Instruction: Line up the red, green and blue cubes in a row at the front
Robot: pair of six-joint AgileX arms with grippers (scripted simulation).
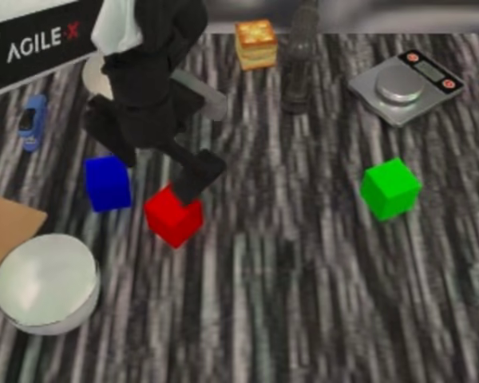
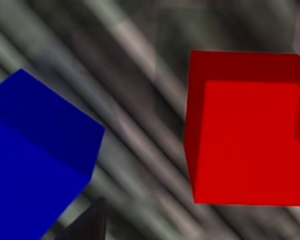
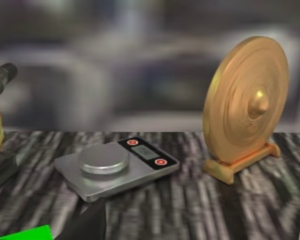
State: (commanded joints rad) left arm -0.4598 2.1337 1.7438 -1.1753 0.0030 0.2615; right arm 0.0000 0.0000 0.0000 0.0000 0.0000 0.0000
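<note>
Nearest the front, the red cube [image 1: 173, 215] sits on the table's left half with the left gripper [image 1: 198, 177] hovering at its back edge; I cannot tell whether its jaws are open. The blue cube [image 1: 107, 183] rests just beside it to the left, apart, seemingly starting a row. The green cube [image 1: 390, 187] lies well off right. The right arm is out of the top view.

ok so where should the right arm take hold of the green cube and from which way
Probably from straight above, the pincer closing on two opposite side faces of the green cube. It sits flat with bare table all around, so all four sides look free. It is turned a little against the table edge, so the pincer should turn to match.
</note>
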